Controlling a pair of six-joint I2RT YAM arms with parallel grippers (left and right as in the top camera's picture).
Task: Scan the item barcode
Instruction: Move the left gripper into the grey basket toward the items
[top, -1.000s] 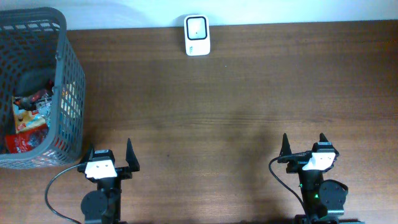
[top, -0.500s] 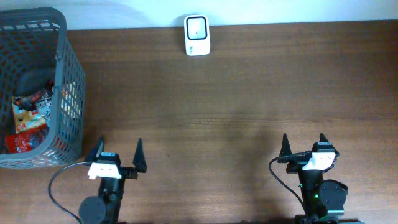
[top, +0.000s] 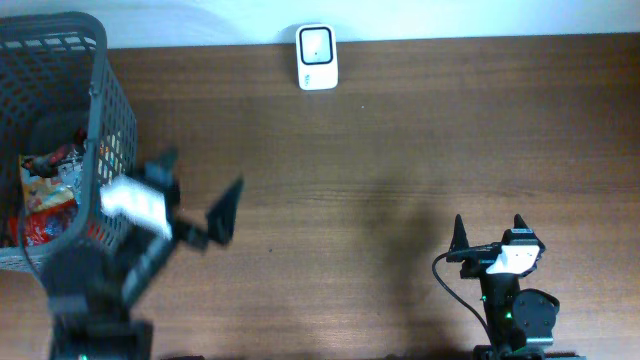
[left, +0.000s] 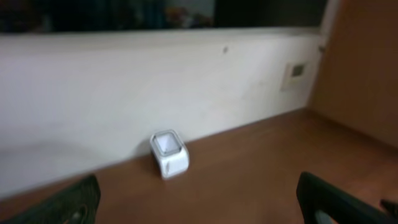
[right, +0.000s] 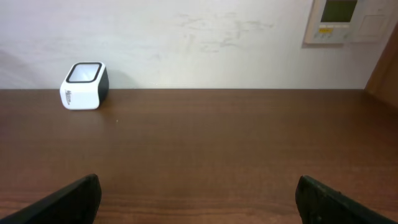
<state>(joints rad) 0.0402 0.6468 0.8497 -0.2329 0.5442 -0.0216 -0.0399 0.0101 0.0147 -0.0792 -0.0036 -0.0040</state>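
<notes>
grey basket (top: 100, 110) at the left of the tabletop (top: 400, 130) holds the red snack packets (top: 45, 200); the left claw (top: 195, 190), spread wide and empty, hangs just beside it, far nearer than the spread right claw (top: 489, 228).

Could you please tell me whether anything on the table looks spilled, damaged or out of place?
Nothing stands out. The scanner sits squarely at the far edge of the table, the packets lie inside the basket, and nothing is spilled.
</notes>
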